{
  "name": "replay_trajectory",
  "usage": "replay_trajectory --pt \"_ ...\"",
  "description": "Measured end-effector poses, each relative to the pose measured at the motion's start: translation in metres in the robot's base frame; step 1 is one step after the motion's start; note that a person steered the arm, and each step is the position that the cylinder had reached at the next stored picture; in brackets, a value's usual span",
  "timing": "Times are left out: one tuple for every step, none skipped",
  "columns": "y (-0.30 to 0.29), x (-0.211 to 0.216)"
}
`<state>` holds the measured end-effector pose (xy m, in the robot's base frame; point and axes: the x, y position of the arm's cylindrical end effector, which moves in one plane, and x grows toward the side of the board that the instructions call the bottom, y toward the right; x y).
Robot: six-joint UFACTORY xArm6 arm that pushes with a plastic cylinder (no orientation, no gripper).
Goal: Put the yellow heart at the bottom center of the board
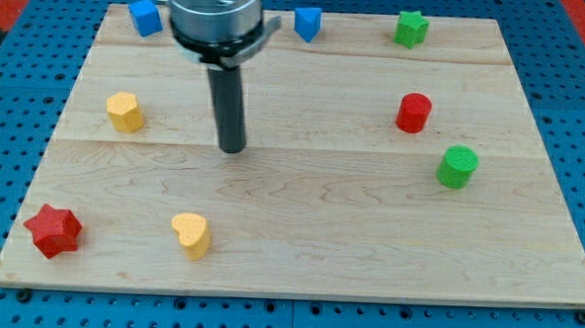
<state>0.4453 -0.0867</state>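
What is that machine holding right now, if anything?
Nothing. My tip is a bare rod end, touching no block; the yellow heart lies apart, toward the view's bottom.

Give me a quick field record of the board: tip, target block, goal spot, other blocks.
tip: my tip rests on bare wood left of centre, touching no block
target: yellow heart, near the bottom edge, left of centre, below and slightly left of my tip
goal spot: bottom centre, not yet reached, to the heart's right
other yellow: yellow block, left side
red: red star, red cylinder
green: green cylinder, green star
blue: blue cube, blue block
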Motion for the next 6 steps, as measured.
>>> replay_trajectory --pt "-0.031 0.045" --pt "-0.038 0.083" --pt "-0.065 0.089" --pt "-0.038 0.117" --pt "0.051 0.125" --pt "0.117 0.124"
